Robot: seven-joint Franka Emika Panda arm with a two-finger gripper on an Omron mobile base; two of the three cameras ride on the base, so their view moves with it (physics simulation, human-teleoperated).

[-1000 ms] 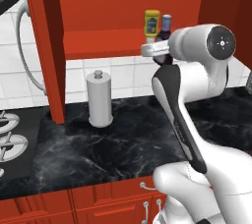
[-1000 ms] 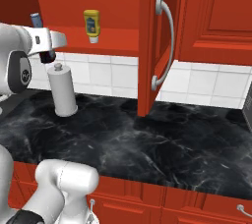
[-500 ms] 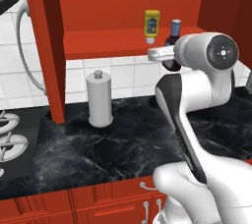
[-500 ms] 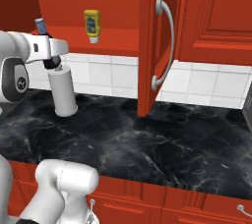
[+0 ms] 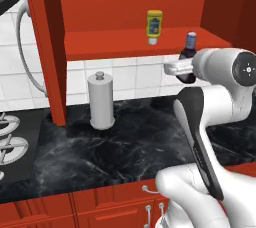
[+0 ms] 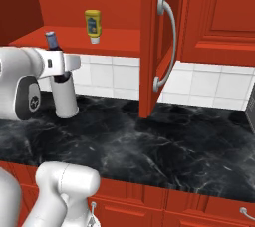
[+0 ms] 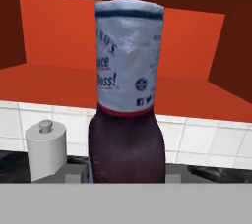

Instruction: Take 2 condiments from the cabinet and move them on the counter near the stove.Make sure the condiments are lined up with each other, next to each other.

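Right, we've got the gripper (image 5: 186, 68) clamped on the dark brown bottle (image 7: 126, 120), upright, out in front of the cabinet (image 5: 125, 42) shelf; the stove (image 5: 12, 139) lies well to our left, past the grey cylinder (image 5: 101, 101); the yellow squeeze bottle (image 5: 154, 26) waits on the shelf.

White glossy arm (image 5: 215, 117), rounded links, dark grey joint bands. Round grey end cap with small centre dot on wrist joint (image 5: 246, 70). Black strip along forearm (image 5: 200, 137). White bulbous base (image 6: 64, 191). Pale grey gripper (image 5: 181, 68) block.
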